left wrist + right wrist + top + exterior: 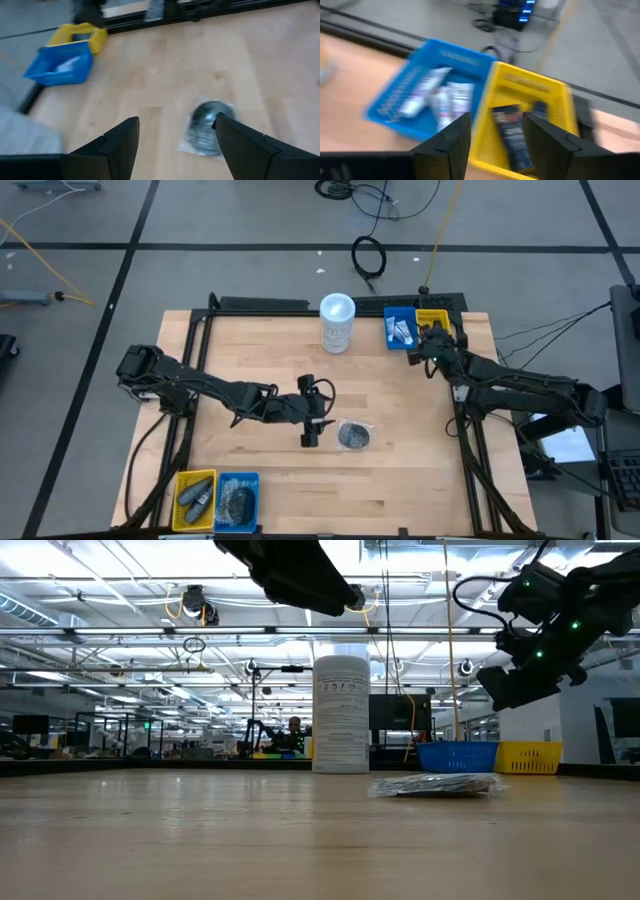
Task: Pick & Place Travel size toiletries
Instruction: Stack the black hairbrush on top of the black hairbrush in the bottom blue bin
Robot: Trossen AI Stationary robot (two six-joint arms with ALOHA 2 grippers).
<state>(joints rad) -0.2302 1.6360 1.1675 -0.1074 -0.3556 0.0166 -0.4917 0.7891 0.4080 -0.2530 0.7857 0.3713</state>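
hovering right gripper fingers apart above yellow bin

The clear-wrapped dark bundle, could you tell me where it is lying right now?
In the high view the bundle lies on the table, centre-front, just right of the open left gripper.

We see a light wooden table bordered by a black metal frame, standing on a grey floor crossed by dark lines. Beyond the table's far edge a black cable coil lies on that floor, with a yellow cable running close beside it. Level across the table, a large hall opens behind it, its ceiling lined with bright strip lights and white beams. Far behind the table a person sits among distant workstations.
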